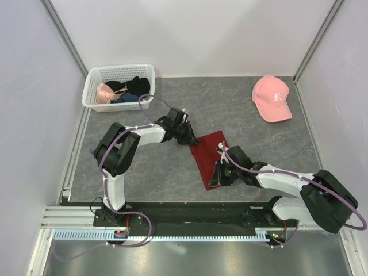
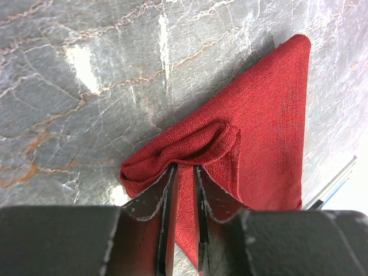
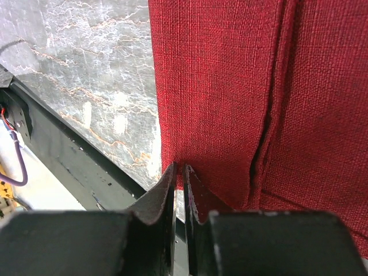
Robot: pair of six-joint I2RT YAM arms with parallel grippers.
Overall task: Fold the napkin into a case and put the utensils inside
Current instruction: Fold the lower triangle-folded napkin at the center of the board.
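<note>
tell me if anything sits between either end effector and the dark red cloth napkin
Nothing visible does. The left end effector pinches a bunched fold of the dark red cloth napkin, and the right end effector is closed on its near edge. The pink baseball cap lies well clear.

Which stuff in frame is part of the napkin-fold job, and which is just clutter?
In the job:
napkin, dark red, partly folded
left gripper, shut on the napkin's bunched far corner
right gripper, shut on the napkin's near edge

Lying about:
pink cap, far right of the table
white basket, far left, holding black and pink garments
</note>
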